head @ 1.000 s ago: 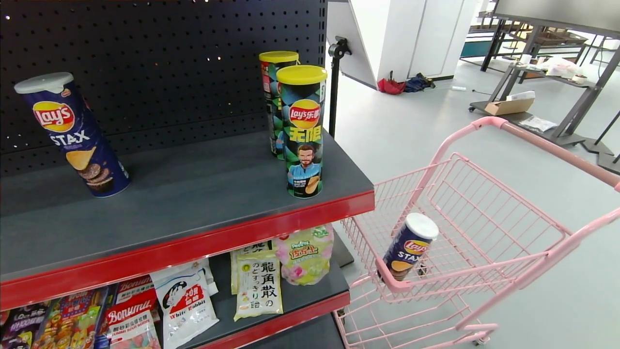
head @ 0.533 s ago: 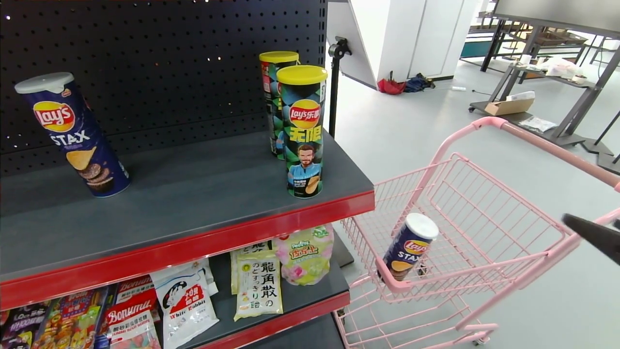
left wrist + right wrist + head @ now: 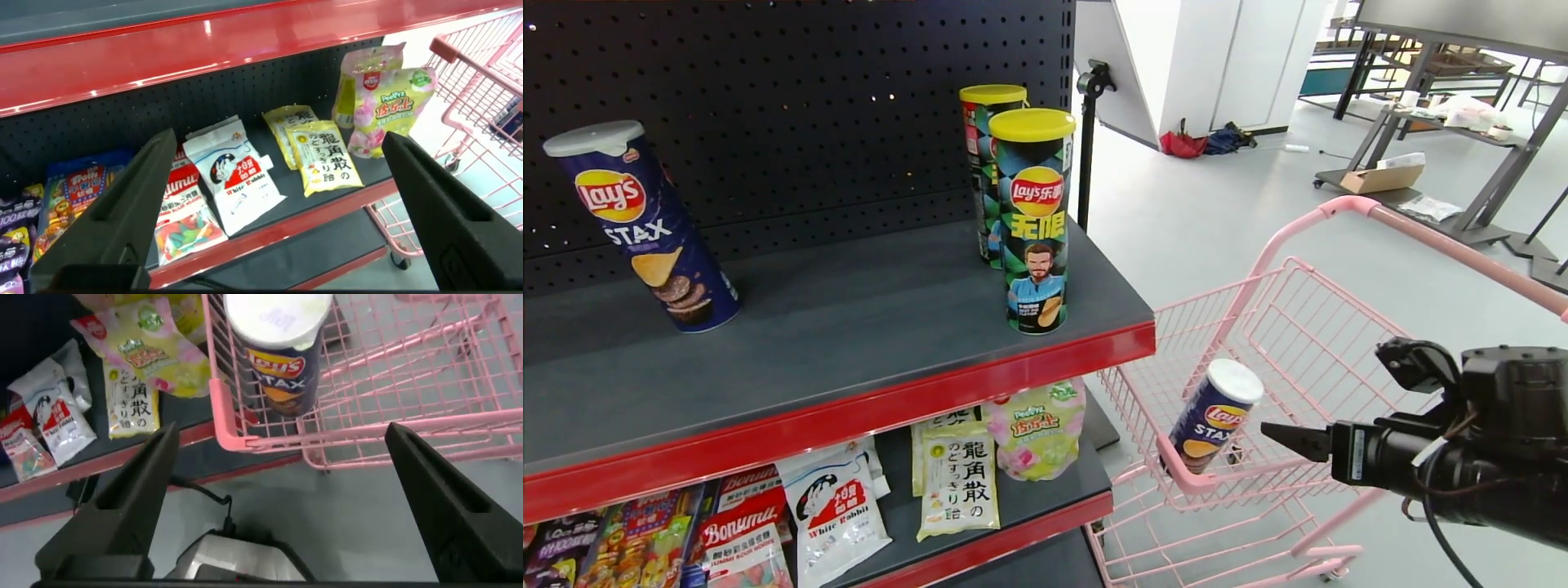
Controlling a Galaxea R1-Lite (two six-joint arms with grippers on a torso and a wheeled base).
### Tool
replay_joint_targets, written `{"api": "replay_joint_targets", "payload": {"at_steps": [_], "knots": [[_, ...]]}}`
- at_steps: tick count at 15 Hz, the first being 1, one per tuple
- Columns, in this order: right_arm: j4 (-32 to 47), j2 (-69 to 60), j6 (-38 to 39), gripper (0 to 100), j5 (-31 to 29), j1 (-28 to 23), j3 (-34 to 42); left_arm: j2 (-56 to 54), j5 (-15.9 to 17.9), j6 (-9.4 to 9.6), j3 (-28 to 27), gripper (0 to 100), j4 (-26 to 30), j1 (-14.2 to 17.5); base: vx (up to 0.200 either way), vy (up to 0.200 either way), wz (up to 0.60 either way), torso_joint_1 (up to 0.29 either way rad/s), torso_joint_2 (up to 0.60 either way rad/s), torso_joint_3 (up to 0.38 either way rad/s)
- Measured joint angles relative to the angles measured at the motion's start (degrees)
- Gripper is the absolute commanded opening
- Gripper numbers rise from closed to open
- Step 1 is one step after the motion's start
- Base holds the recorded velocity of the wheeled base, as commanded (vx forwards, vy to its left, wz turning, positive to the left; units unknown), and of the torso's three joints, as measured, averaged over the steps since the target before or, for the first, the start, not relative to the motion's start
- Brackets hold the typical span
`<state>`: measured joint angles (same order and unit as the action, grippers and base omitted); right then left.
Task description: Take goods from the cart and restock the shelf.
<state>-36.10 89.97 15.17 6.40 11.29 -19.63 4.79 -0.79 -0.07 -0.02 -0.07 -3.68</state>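
Right gripper (image 3: 1292, 439), lower right, stood wide open and empty, aimed at the chips can (image 3: 1214, 415) leaning in the pink cart (image 3: 1343, 206), evidently for pickup.

A red umbrella (image 3: 1181, 145) lies on the floor (image 3: 1217, 220) beside a white pillar (image 3: 1201, 57), a cardboard box (image 3: 1380, 177) well apart.

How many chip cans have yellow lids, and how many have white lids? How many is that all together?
Yellow-lid cans: 2
White-lid cans: 2
Total: 4
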Motion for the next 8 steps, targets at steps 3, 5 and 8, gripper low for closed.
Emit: {"api": "replay_joint_targets", "payload": {"at_steps": [3,5,8], "knots": [[-3.7,6.3,0.3,100,-0.1,1.4,-1.8,0.0,0.0,0.02,0.0,100,0.0,0.0,0.000,0.000,0.00,0.000,0.00,0.000],[-7.9,10.8,0.2,100,-0.4,1.9,-2.6,0.0,-0.1,0.00,0.0,100,0.0,0.0,0.000,0.000,0.00,0.000,0.00,0.000],[-11.7,16.7,0.1,100,-1.9,2.8,-3.8,0.0,-0.1,0.00,0.0,100,0.0,0.0,0.000,0.000,0.00,0.000,0.00,0.000]]}}
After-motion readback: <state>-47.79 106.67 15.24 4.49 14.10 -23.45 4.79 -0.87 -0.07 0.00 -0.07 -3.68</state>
